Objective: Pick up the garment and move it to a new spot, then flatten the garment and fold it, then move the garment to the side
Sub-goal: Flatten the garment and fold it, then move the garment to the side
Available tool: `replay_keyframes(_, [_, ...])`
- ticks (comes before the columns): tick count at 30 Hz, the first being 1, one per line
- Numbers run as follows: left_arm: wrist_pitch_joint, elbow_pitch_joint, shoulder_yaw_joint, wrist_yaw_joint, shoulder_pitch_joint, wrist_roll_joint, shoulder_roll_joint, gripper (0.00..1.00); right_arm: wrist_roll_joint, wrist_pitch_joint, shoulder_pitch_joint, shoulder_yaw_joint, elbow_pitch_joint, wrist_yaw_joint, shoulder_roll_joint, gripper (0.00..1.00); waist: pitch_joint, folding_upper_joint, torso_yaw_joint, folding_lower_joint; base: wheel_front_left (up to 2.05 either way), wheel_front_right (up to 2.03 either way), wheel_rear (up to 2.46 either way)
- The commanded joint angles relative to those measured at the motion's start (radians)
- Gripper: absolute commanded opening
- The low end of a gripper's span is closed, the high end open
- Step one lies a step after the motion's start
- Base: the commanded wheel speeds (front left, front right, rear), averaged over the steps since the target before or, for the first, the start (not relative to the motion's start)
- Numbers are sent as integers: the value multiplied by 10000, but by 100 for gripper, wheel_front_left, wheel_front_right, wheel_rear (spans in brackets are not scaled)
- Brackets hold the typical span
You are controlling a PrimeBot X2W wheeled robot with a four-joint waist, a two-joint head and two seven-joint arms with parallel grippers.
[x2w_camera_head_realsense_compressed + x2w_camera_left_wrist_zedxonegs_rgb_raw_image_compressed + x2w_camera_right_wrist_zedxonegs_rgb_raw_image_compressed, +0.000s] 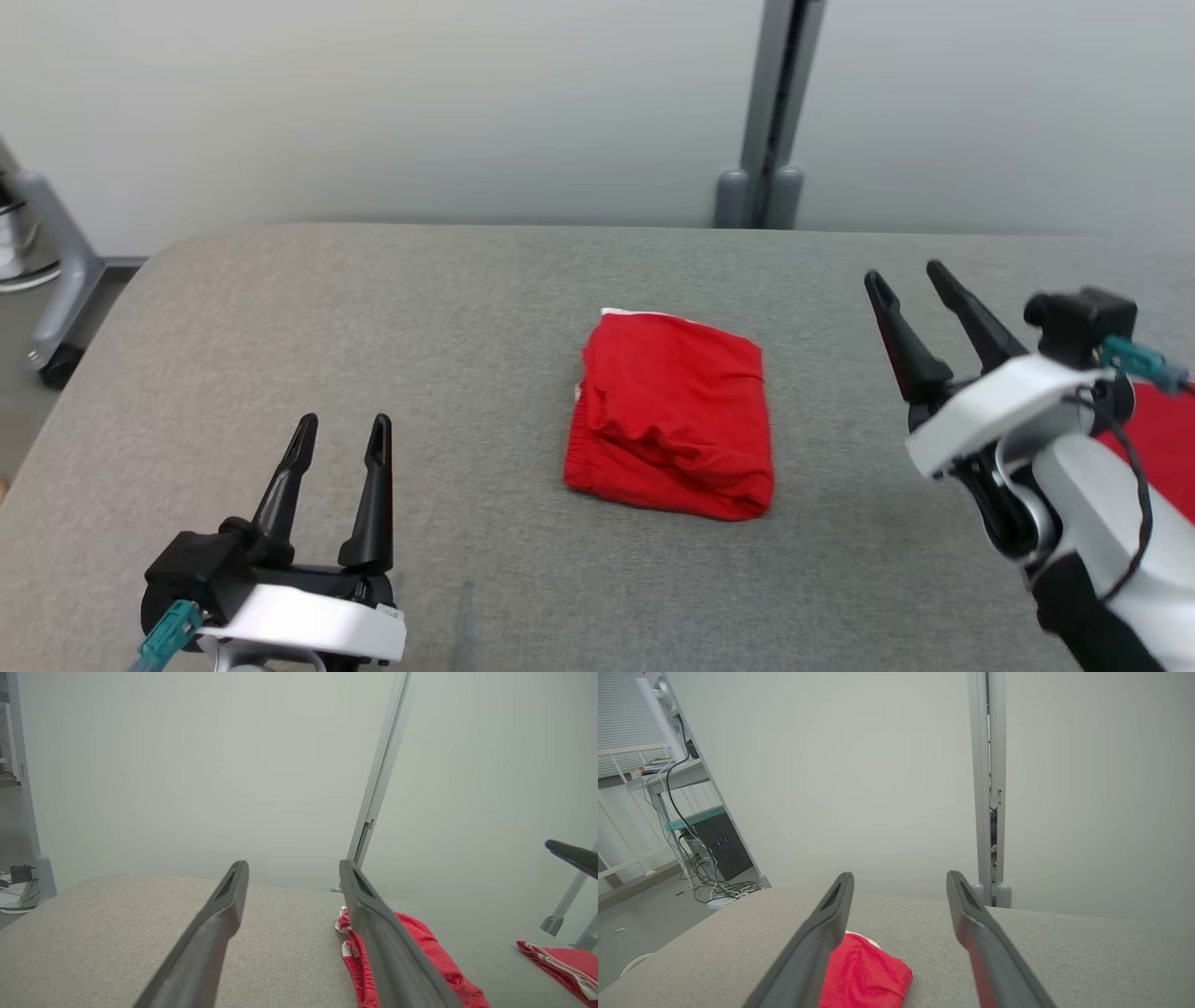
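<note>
Quick read from the operator chair: the garment (670, 420) is a red, folded-up bundle lying near the middle of the grey padded table (373, 308). It's between my 2 grippers and touching neither. It looks like shorts, with a gathered band along the near-left edge and a bit of white trim at the far corner, but I can't swear to that.

Handling-wise I'd call it light, soft and totally floppy. It's not fragile and not really slippery on that fabric top, but the stacked layers can slide over each other. To shift it sideways I'd pinch through all the layers at 2 corners of the thick near edge, 1 per gripper, so the fold holds together. A single pinch on the top layer would probably just peel it open.

The left gripper (343, 427) hovers at the near left, fingers spread with nothing between them. The right gripper (906, 275) hovers off to the garment's right, also spread wide and empty.

Containers: I can't make out any bin or basket, and the bundle lies straight on the table. There's a 2nd red cloth (1162, 448) at the table's right edge, partly hidden behind my right arm.
</note>
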Motion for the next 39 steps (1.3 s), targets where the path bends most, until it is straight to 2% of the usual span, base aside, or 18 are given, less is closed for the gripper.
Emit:
replay_keyframes(1, [6,-52,74,47,105,78,55,100,-369,-43,486,-317,-312,2,56,100,-109,-1,-288,0,0,0,0])
replay_keyframes(8, [6,-127,413,6,161,127,49,100,-2153,-45,2745,-2510,-2006,2,652,100,-144,-1,-599,0,0,0,0])
replay_keyframes(14, [6,-100,685,-20,392,221,-45,100,-3302,-45,4112,-3727,-2968,3,1170,100,-143,-1,-740,0,0,0,0])
replay_keyframes(19, [6,28,856,-333,457,462,-122,100,-4258,-46,4812,-4502,-3371,2,1640,100,-99,-1,-773,0,0,0,0])
replay_keyframes(27, [6,311,977,-451,521,1159,-271,100,-5106,-46,5120,-5042,-3803,2,2187,100,-82,-1,-729,0,0,0,0])
replay_keyframes(39, [6,390,1117,-538,349,1487,-376,100,-5393,-46,4954,-5173,-3578,2,2365,100,-92,-1,-566,0,0,0,0])
